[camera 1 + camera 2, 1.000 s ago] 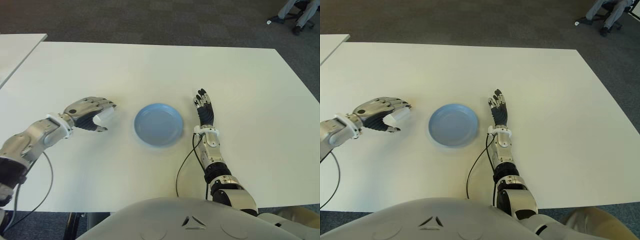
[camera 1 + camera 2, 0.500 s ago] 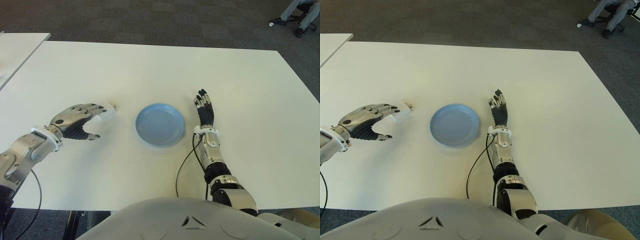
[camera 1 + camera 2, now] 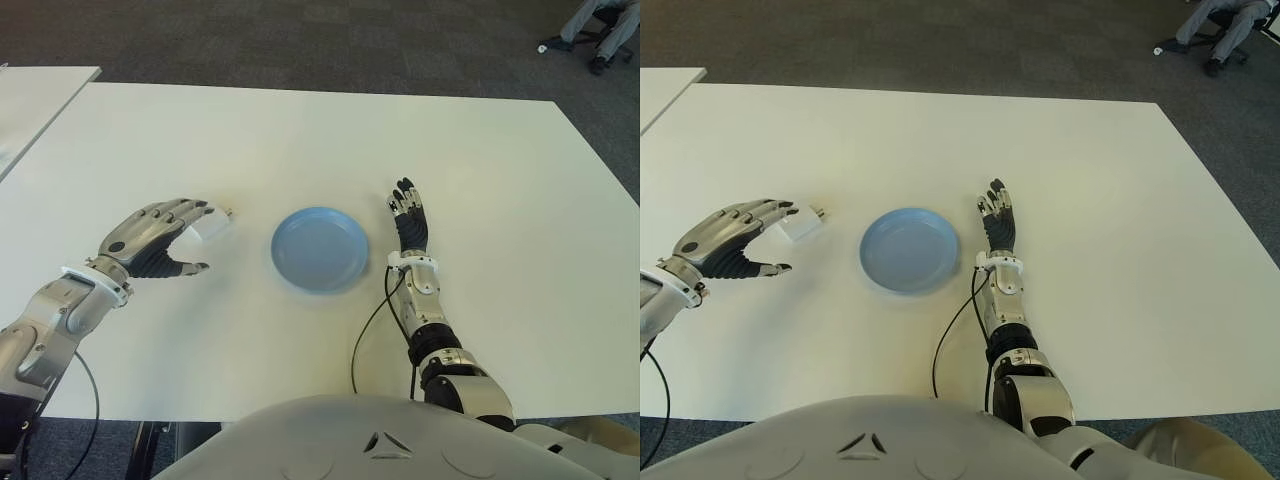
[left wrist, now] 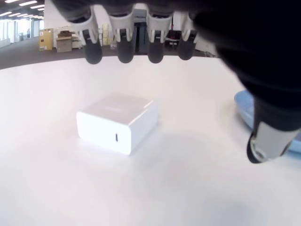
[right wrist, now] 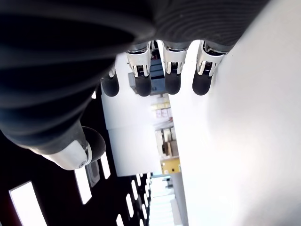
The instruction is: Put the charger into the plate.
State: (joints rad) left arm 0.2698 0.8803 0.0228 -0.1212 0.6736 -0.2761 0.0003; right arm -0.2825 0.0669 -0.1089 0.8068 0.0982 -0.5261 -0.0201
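One white charger [image 3: 212, 227] lies flat on the worktop [image 3: 300, 140], its prongs pointing toward the far side. It sits to the left of the plate [image 3: 319, 248], near it but apart. In the left wrist view the charger [image 4: 117, 122] shows as a small white block with a slot on its near face, resting free on the bare surface with nothing gripping it.

The left hand [image 3: 150, 237] is just beside the charger on the side away from the plate, its fingers [image 4: 123, 35] spread wide and holding nothing; the fingertips reach over the charger's near edge in the eye views, but whether they touch it cannot be told.

One blue plate, round and shallow, sits near the worktop's middle.

The right hand [image 3: 409, 217] shows just to the right of the plate, palm facing sideways, its fingers [image 5: 171, 70] stretched out straight and holding nothing.

The worktop is a broad, plain white slab. A second white table [image 3: 35, 95] stands to the left across a gap. Dark grey carpet [image 3: 300, 40] surrounds both, and a person's legs [image 3: 600, 25] show at the far right corner of the room.
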